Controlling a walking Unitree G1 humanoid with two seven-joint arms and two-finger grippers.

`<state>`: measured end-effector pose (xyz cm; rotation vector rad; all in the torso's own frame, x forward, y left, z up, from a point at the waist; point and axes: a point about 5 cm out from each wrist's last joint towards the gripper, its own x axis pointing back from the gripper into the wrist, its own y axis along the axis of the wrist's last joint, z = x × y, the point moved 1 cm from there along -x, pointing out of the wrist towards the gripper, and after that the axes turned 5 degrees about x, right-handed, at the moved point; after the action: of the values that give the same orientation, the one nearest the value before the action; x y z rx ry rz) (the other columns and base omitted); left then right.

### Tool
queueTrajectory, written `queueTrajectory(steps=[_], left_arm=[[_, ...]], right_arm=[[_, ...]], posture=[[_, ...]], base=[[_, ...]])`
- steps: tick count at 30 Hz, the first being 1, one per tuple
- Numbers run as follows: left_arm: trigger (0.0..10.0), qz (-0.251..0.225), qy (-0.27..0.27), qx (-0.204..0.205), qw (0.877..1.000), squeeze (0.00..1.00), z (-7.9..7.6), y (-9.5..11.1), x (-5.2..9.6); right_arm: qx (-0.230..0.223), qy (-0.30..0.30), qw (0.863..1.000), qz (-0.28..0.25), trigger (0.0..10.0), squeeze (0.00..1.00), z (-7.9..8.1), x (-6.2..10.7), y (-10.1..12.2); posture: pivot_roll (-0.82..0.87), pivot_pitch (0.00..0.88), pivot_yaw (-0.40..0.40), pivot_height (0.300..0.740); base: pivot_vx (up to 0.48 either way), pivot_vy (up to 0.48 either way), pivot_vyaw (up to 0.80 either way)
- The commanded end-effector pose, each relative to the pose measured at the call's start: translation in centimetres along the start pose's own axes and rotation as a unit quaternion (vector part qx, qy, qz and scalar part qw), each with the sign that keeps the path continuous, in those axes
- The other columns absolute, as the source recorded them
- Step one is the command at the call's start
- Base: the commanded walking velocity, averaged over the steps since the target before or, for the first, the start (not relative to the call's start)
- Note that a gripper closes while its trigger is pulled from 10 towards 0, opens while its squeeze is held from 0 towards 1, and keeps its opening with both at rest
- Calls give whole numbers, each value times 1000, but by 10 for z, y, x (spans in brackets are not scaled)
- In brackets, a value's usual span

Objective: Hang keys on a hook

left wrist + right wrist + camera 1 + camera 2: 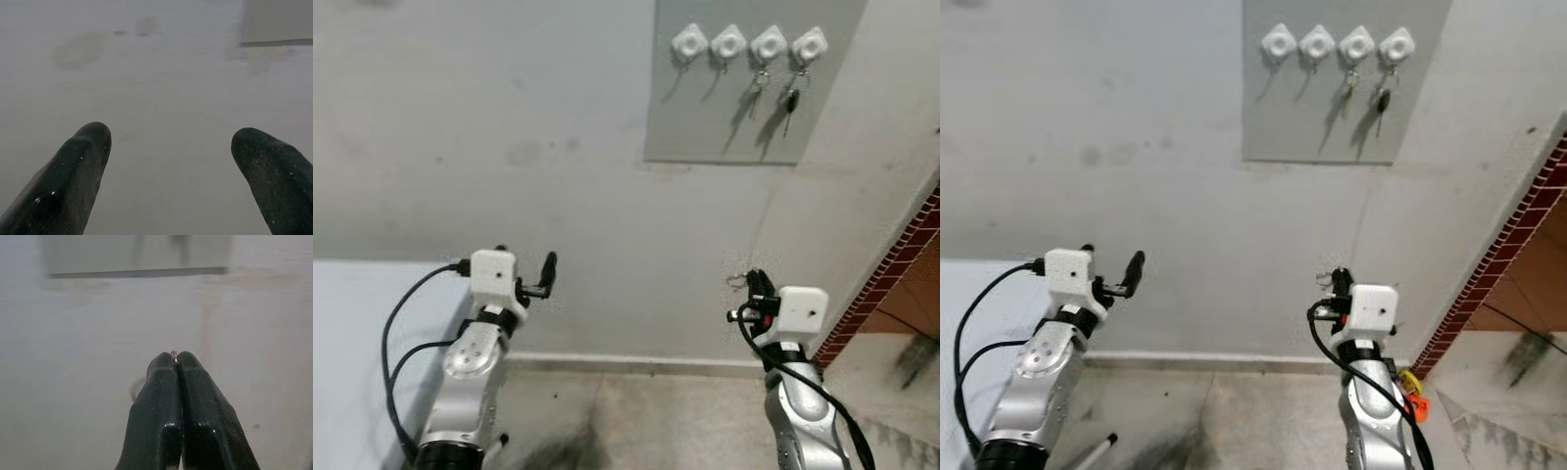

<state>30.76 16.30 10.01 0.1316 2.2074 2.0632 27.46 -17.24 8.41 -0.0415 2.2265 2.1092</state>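
Clenched tight, the right gripper (176, 363) pinches a thin metal key ring (173, 354) between its black fingertips, low and right of centre in the head views, raised before the wall. At lower left, the left gripper (168, 142) hangs released, its two black fingers (80, 161) spread wide and holding nothing. Farther off, at the upper right, a flat grey rectangular panel (705, 117) on the pale grey wall (509, 147) carries four white square plastic hooks (749, 43). Keys (789, 102) dangle from the two rightmost hooks.

key ring (174, 354): mostly hidden between right pincer (177, 363) fingers | hung keys (789, 101): too small to detail
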Motion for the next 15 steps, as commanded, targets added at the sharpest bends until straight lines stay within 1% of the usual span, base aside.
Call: queueTrajectory(steps=[1,15], left_arm=[[10000,-4,-16,-2,1000,0,-7,3,-2],[10000,-2,-14,3,1000,0,-7,3,-1]], right_arm=[[6,-10,1000,-7,10000,0,-7,0,3],[5,-11,1000,-5,10000,0,-6,1,3]], posture=[[-9,0,32,740],[-7,0,34,740]], base=[[465,0,0],[465,0,0]])
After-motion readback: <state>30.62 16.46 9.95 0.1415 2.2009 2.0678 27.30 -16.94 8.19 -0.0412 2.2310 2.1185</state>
